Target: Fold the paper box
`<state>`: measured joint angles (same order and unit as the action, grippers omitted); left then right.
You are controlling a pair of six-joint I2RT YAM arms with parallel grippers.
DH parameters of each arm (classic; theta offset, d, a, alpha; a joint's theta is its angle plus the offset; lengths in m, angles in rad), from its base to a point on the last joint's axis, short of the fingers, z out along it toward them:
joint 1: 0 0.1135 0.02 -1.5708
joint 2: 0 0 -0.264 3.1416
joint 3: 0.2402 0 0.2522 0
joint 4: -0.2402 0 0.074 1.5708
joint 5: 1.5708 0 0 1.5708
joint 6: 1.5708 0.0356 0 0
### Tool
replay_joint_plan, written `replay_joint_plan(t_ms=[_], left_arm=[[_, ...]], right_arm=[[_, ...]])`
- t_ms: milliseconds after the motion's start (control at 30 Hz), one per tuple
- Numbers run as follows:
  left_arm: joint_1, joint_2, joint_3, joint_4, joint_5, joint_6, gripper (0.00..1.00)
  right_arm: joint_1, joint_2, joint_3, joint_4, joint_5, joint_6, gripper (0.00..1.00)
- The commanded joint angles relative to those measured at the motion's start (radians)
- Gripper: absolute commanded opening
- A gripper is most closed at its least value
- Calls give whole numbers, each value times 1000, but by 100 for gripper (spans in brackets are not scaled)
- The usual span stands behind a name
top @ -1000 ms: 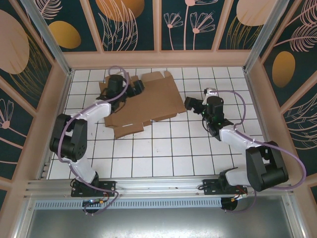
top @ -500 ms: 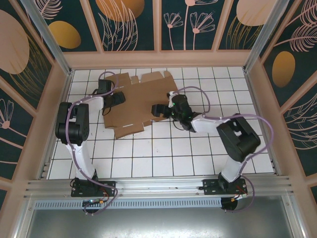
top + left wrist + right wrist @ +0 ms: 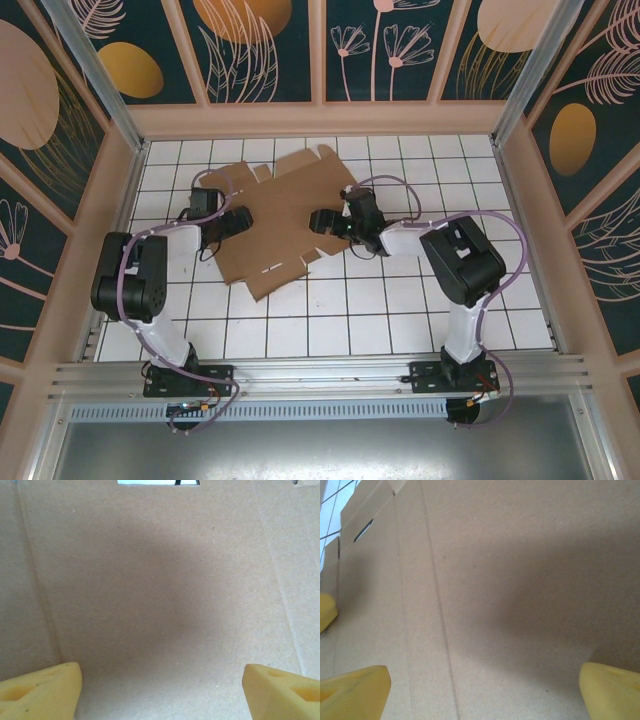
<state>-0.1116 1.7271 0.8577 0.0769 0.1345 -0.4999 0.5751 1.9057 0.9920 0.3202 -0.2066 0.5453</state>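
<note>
The paper box [image 3: 285, 210] lay opened out as a flat blank on the white tiled table [image 3: 330, 310], towards the far left and centre and turned at an angle to the tile lines, with no wall or flap yet raised. By that, the task looked to be at its start: the two arms were settling over the sheet rather than folding it. The left gripper [image 3: 238, 220] sat at the blank's left edge and the right gripper [image 3: 320, 220] over its right-hand part, the two pointing towards each other across the cardboard. In the left wrist view the left gripper [image 3: 160, 687] had its yellow fingers [image 3: 45, 690] spread wide, with bare cardboard between them; the right gripper [image 3: 485, 692] was likewise spread, its fingers [image 3: 612, 690] far apart over a panel crossed by a crease line [image 3: 437, 580] and a narrow slot [image 3: 364, 530] (probably where a tab locks later). Whether either set of pads touched the sheet could not be told so close in. The next move probably called for the arms to turn and shift the flat blank on the table, with no panel lifted yet.
</note>
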Motion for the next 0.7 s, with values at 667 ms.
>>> replay_joint_plan(t_ms=[667], left_arm=[[-194, -33, -56, -2, 2, -82, 87]], right_arm=[[-383, 165, 243, -269, 32, -155, 98]])
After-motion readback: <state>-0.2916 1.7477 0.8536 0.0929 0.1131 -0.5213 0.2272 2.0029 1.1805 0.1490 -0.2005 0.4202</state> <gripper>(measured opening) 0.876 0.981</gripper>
